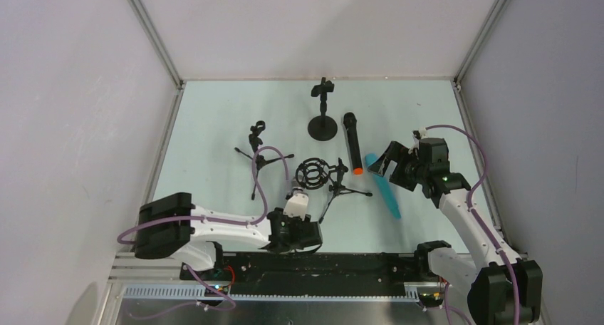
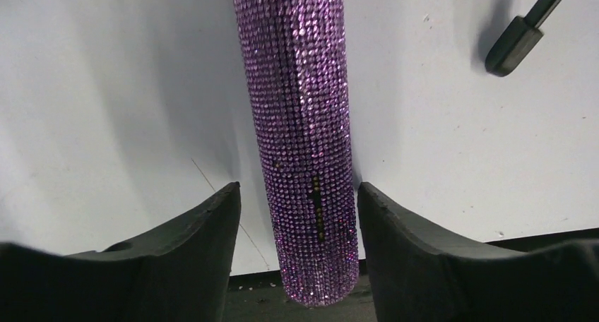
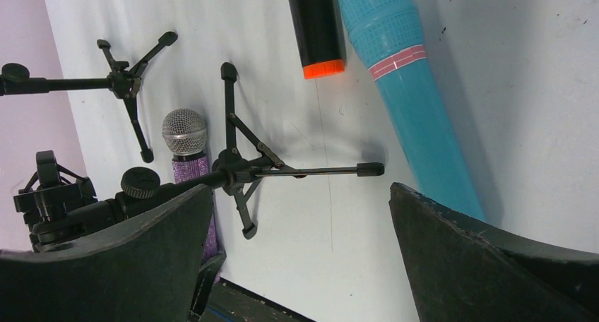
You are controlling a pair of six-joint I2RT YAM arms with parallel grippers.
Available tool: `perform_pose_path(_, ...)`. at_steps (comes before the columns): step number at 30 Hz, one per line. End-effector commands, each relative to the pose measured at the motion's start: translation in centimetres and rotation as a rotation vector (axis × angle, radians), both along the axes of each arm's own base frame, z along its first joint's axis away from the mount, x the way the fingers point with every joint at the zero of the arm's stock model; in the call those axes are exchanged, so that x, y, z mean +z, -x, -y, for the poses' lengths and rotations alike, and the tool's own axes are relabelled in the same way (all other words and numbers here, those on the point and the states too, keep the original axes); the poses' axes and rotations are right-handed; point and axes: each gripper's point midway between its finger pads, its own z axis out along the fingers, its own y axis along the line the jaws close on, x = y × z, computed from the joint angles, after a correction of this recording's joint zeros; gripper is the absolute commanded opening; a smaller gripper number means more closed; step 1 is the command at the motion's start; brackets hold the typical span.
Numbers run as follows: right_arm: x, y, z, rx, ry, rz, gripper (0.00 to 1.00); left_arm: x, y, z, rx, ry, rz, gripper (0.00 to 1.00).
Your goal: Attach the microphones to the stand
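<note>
**Top view.** My left claw [image 1: 298, 234] sits low at the near edge of the pale table [image 1: 214, 125], over the tail of the glittery purple stick microphone [image 1: 297, 202]. That microphone lies flat, its long axis running near to far and its silver head pointing away from my bases. Most of its barrel is hidden under my wrist. The black stick microphone with the orange end [image 1: 351, 143] lies the same way, orange end nearest me. The plain cyan stick microphone [image 1: 385, 191] lies just beside it on a slant, its near end swung right. My right claw [image 1: 381, 164] hovers by the cyan one's far end, spread wide and holding nothing.

**Left wrist view.** My fingers [image 2: 212, 230] stand apart on either side of the purple barrel. A strip of table shows at one finger. The other is so close that I cannot tell whether it touches. The head is cut off at the top edge.

**Right wrist view.** The jaws gape. The black and cyan microphones run out of frame at the top. The purple one's silver head shows beside a black tripod stand [image 3: 240, 170], its barrel partly behind my finger.
</note>
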Motion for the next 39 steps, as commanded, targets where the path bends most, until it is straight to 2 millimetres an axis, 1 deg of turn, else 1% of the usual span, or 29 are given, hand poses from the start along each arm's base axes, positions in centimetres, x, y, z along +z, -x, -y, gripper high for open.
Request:
perform_pose_path(1, 0.7, -0.6, -0.1, 0.002, -0.013, 0.034, 1.0, -0.2, 0.4, 0.7, -0.009, -0.012, -0.009, 0.57)
perform_pose_path(2, 0.7, -0.6, -0.1, 0.003, -0.014, 0.033, 1.0, -0.4, 0.5, 0.7, -0.009, -0.016, -0.012, 0.55)
perform_pose_path(3, 0.7, -0.6, -0.1, 0.004, -0.015, 0.034, 1.0, -0.5, 0.6, 0.6, -0.008, -0.02, -0.014, 0.49)
perform_pose_path(4, 0.7, -0.6, -0.2, 0.005, -0.016, 0.032, 1.0, -0.6, 0.6, 0.5, -0.007, -0.021, -0.016, 0.46)
perform_pose_path(5, 0.7, -0.6, -0.2, 0.005, -0.019, 0.034, 1.0, -0.6, 0.7, 0.4, -0.006, -0.02, -0.015, 0.41)
perform_pose_path(6, 0.8, -0.7, -0.2, 0.005, -0.022, 0.036, 1.0, -0.6, 0.7, 0.3, -0.003, -0.018, -0.014, 0.37)
perform_pose_path(7, 0.8, -0.7, -0.2, 0.004, -0.024, 0.036, 1.0, -0.5, 0.6, 0.3, 0.0, -0.013, -0.011, 0.27)
perform_pose_path(8, 0.8, -0.7, -0.3, 0.007, -0.025, 0.038, 1.0, -0.4, 0.6, 0.2, 0.005, -0.007, -0.007, 0.22)
perform_pose_path(10, 0.9, -0.7, -0.3, 0.006, -0.029, 0.036, 1.0, -0.2, 0.5, -0.1, 0.017, 0.008, -0.001, 0.04)
perform_pose_path(11, 0.9, -0.7, -0.3, 0.007, -0.029, 0.038, 1.0, 0.1, 0.5, -0.1, 0.03, 0.03, 0.001, 0.02)
perform_pose_path(12, 0.9, -0.7, -0.3, 0.007, -0.032, 0.038, 1.0, 0.0, 0.5, -0.5, 0.038, 0.031, 0.002, 0.01)
perform_pose_path(16, 1.0, -0.7, -0.4, 0.008, -0.036, 0.04, 1.0, 1.3, 0.1, -0.6, 0.081, 0.118, 0.016, 0.0)
perform_pose_path(17, 1.1, -0.7, -0.4, 0.008, -0.039, 0.04, 1.0, 2.0, 0.0, -0.4, 0.087, 0.153, 0.022, 0.0)
perform_pose_path(18, 1.1, -0.7, -0.4, 0.008, -0.041, 0.042, 1.0, 2.2, -0.1, -0.5, 0.09, 0.164, 0.028, 0.0)
perform_pose_path(19, 1.2, -0.7, -0.5, 0.008, -0.043, 0.043, 1.0, 2.9, -0.3, -0.5, 0.1, 0.2, 0.036, 0.0)
perform_pose_path(22, 1.3, -0.7, -0.6, 0.01, -0.051, 0.044, 1.0, 4.2, -0.7, -0.7, 0.112, 0.265, 0.05, 0.0)
perform_pose_path(23, 1.4, -0.7, -0.6, 0.01, -0.052, 0.046, 1.0, 5.0, -0.9, -0.7, 0.113, 0.299, 0.063, 0.0)
perform_pose_path(28, 1.6, -0.6, -0.6, 0.008, -0.057, 0.049, 1.0, 7.8, -1.7, -1.6, 0.145, 0.444, 0.114, 0.0)
perform_pose_path(30, 1.7, -0.5, -0.7, 0.01, -0.059, 0.052, 1.0, 9.8, -2.0, -2.1, 0.154, 0.539, 0.151, 0.0)
perform_pose_path(31, 1.8, -0.5, -0.7, 0.01, -0.063, 0.054, 1.0, 10.2, -2.3, -2.4, 0.148, 0.545, 0.171, 0.0)
perform_pose_path(32, 1.9, -0.5, -0.7, 0.01, -0.066, 0.055, 1.0, 11.1, -2.3, -2.6, 0.145, 0.584, 0.186, 0.0)
perform_pose_path(34, 2.0, -0.5, -0.8, 0.01, -0.072, 0.06, 1.0, 12.2, -2.6, -3.3, 0.139, 0.619, 0.221, 0.0)
perform_pose_path(39, 2.5, -0.6, -0.9, 0.01, -0.086, 0.07, 1.0, 14.8, -3.3, -4.7, 0.128, 0.645, 0.305, 0.0)
